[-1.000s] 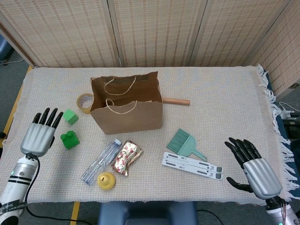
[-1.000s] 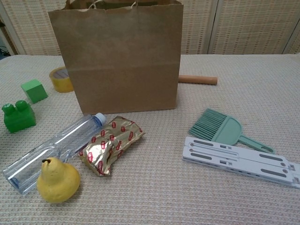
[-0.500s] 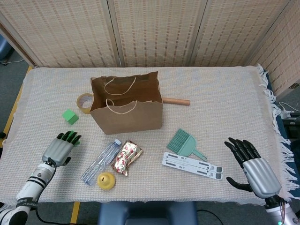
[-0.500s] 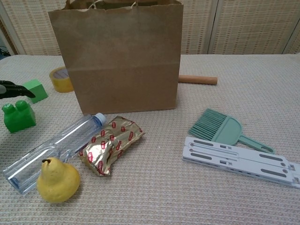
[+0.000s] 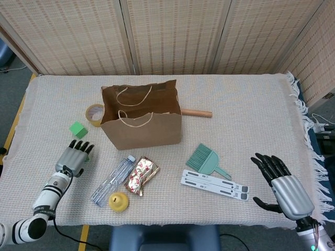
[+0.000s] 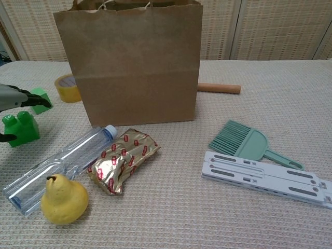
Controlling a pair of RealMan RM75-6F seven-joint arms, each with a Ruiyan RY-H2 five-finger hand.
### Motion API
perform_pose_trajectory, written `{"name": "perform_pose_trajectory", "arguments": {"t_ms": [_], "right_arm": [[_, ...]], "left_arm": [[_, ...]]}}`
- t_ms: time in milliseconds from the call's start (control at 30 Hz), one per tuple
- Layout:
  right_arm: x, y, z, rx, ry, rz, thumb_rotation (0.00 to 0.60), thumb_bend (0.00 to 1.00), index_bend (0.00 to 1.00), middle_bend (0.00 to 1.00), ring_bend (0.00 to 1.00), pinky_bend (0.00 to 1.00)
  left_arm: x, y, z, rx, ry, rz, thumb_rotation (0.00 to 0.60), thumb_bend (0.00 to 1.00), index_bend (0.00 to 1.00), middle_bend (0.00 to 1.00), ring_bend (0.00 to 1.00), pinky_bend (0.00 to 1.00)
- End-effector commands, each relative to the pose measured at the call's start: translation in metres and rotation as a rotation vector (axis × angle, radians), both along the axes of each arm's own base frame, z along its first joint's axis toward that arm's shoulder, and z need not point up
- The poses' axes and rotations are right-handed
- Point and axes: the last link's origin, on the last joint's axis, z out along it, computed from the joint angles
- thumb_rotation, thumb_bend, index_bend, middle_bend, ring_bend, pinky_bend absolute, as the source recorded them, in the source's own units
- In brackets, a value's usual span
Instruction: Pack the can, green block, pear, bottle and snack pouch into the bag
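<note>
The brown paper bag (image 5: pixel 141 125) stands open at mid-table. In front of it lie the clear bottle (image 5: pixel 112 180), the foil snack pouch (image 5: pixel 142 176) and the yellow pear (image 5: pixel 119 201). A green cube (image 5: pixel 78 129) sits left of the bag. My left hand (image 5: pixel 75 157) is spread over the green studded block (image 6: pixel 21 128), its fingers (image 6: pixel 21 97) above the block and its thumb beside it; the block stands on the cloth. My right hand (image 5: pixel 280 185) is open at the front right, holding nothing. I see no can.
A tape roll (image 5: pixel 95 115) lies at the bag's left rear and a wooden dowel (image 5: pixel 196 112) at its right. A teal brush (image 5: pixel 208 160) and a white slotted bracket (image 5: pixel 214 184) lie between the bag and my right hand. The fringed cloth edge (image 5: pixel 301 104) runs along the right.
My left hand has moved right from the table's left edge and come down over the green studded block. The right hand has stayed put.
</note>
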Motion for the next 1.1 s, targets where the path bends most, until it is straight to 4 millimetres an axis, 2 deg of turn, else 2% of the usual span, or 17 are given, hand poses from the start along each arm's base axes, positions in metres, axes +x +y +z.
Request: {"name": "perform_pose_trajectory", "arguments": {"t_ms": [33, 133, 333, 600, 1100], "right_arm": [[0.000, 0.000, 0.000, 0.003, 0.003, -0.001, 0.600, 0.10, 0.00, 0.00, 0.00, 0.00], [-0.001, -0.001, -0.001, 0.006, 0.004, -0.004, 0.600, 0.10, 0.00, 0.00, 0.00, 0.00], [-0.001, -0.001, 0.000, 0.006, 0.004, -0.006, 0.600, 0.10, 0.00, 0.00, 0.00, 0.00], [-0.001, -0.001, 0.000, 0.003, 0.001, -0.007, 0.600, 0.10, 0.00, 0.00, 0.00, 0.00], [-0.001, -0.001, -0.001, 0.004, 0.001, -0.011, 0.600, 0.10, 0.00, 0.00, 0.00, 0.00]], "left_arm": [[0.006, 0.017, -0.005, 0.028, 0.026, 0.076, 0.600, 0.34, 0.00, 0.00, 0.00, 0.04], [0.007, 0.023, -0.006, 0.045, 0.011, 0.151, 0.600, 0.34, 0.00, 0.00, 0.00, 0.04], [0.006, 0.029, -0.007, 0.042, 0.044, 0.172, 0.600, 0.33, 0.00, 0.00, 0.00, 0.04], [-0.008, 0.027, -0.008, 0.026, 0.070, 0.227, 0.600, 0.33, 0.00, 0.00, 0.00, 0.04], [-0.018, 0.026, -0.019, 0.008, 0.072, 0.234, 0.600, 0.33, 0.00, 0.00, 0.00, 0.05]]}}
